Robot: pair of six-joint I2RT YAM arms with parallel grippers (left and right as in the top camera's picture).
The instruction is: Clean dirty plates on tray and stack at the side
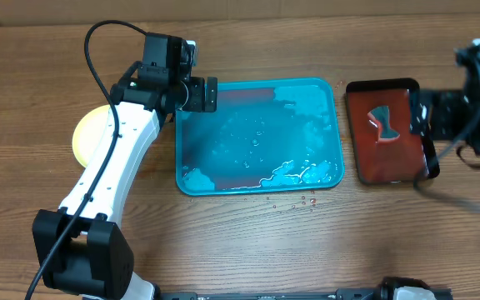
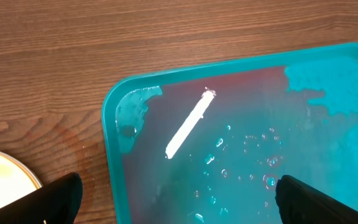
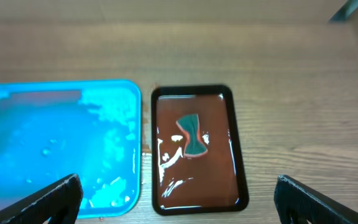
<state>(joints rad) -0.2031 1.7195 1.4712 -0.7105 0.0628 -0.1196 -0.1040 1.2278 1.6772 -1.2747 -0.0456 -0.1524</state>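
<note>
A pale yellow round plastic plate (image 1: 84, 137) is being shown lying on the wooden tabletop (image 1: 248, 242), just left of the large teal-blue rectangular plastic tray (image 1: 307, 117). The plate is being partly covered by the left arm, so it cannot be told whether other plates are stacked under it. The tray's floor is being covered by a film of water with bubbles, and white glints of light are being seen along its near edge. The left gripper (image 2: 179, 186) is being held over the tray's far left corner, jaws spread wide and empty. The right gripper (image 3: 178, 182) is likewise being held wide apart and empty, above a smaller dark red black-rimmed tray (image 3: 225, 155) just right of the teal one. A teal hourglass-shaped sponge (image 3: 193, 137) is lying in that tray.
</note>
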